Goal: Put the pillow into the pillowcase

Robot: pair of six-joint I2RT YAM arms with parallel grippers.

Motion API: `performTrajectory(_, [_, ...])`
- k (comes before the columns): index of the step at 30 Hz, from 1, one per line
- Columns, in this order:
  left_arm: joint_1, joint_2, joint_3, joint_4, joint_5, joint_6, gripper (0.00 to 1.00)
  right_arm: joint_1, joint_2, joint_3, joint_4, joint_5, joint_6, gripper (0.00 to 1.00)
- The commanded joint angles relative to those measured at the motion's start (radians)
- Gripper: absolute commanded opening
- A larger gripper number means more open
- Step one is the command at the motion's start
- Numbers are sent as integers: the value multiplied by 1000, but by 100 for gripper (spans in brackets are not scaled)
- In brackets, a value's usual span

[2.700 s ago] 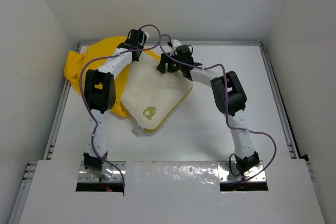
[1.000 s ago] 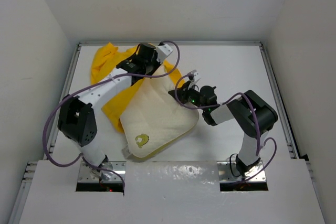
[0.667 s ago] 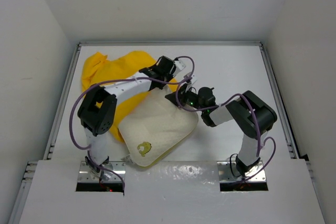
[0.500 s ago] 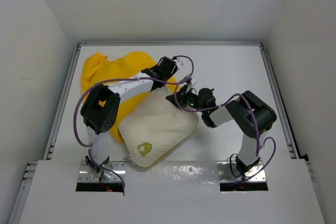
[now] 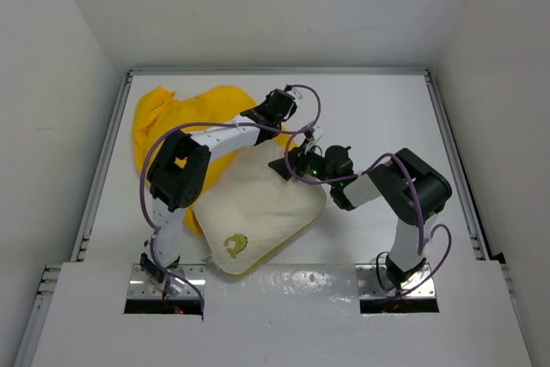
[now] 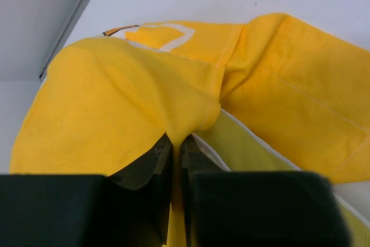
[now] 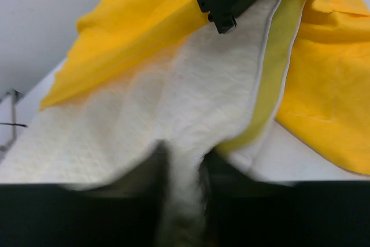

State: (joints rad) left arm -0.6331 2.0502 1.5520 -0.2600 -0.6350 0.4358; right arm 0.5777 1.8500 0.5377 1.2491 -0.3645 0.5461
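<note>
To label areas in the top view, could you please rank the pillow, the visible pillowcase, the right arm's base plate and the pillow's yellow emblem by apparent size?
1. pillow and pillowcase: about alike; the case is bunched and partly hidden.
2. right arm's base plate.
3. yellow emblem.

a white table [image 5: 378,109] bears the yellow pillowcase [image 5: 172,118] and the cream pillow [image 5: 258,204], overlapping.
</note>
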Motion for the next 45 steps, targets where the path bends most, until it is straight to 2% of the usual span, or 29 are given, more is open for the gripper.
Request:
performTrajectory(1, [21, 27, 75, -53, 58, -37, 4, 11, -38, -7, 23, -24, -38, 62])
performTrajectory(3, [38, 16, 106, -96, 116, -61, 0, 5, -55, -1, -28, 22, -51, 80])
performTrajectory(4, [42, 4, 114, -105, 139, -81, 0, -8, -57, 2, -57, 35, -38, 94])
performTrajectory(5, [49, -30, 115, -108, 185, -86, 0, -18, -52, 8, -66, 61, -25, 99])
performTrajectory(8, [49, -103, 112, -116, 271, -106, 0, -53, -28, 66, -157, 104, 26, 99])
performTrajectory(10, [49, -131, 115, -130, 305, -121, 0, -58, 15, 149, -284, 116, 26, 99])
performTrajectory(13, [46, -168, 114, -143, 340, -121, 0, -56, 96, 238, -356, 85, 37, 99])
performTrajectory(14, [47, -171, 114, -146, 354, -121, 0, -59, 112, 258, -373, 61, 50, 96])
performTrajectory(15, [47, -173, 115, -153, 362, -121, 0, -59, 120, 284, -381, 5, 51, 88])
performTrajectory(16, [47, -176, 114, -153, 374, -120, 0, -52, 127, 295, -393, -25, 35, 76])
performTrajectory(17, [47, -179, 115, -153, 397, -120, 0, -47, 132, 309, -413, -59, 29, 53])
performTrajectory(18, [46, -182, 128, -156, 408, -118, 0, -42, 135, 352, -448, -141, 15, 42])
performTrajectory(19, [47, -186, 138, -160, 429, -115, 0, -30, 133, 369, -517, -177, -21, 12])
performTrajectory(20, [47, -191, 166, -166, 442, -111, 0, -23, 126, 383, -543, -201, -43, 0])
performTrajectory(24, [47, -209, 215, -209, 532, -57, 0, 19, 17, 320, -599, -173, -155, 0])
performTrajectory(29, [15, -206, 238, -364, 780, 32, 0, 102, -222, 260, -593, -71, -282, 0])
performTrajectory(32, [-69, -225, 200, -461, 862, 124, 0, 94, -293, 199, -418, -65, -246, 0])
performTrajectory(34, [-89, -280, 166, -421, 868, 84, 0, 77, -304, 159, -228, -86, -197, 0])
performTrajectory(38, [-102, -334, 146, -461, 955, 158, 0, 44, -301, 81, -45, 89, -137, 0])
performTrajectory(40, [-115, -325, 145, -504, 978, 191, 0, -1, -272, 61, 74, 152, -36, 0])
performTrajectory(41, [-119, -323, 137, -516, 989, 199, 0, -1, -255, 59, 99, 153, -35, 0])
performTrajectory(45, [-128, -344, 103, -544, 1067, 230, 0, -47, -155, 53, 197, 335, 24, 0])
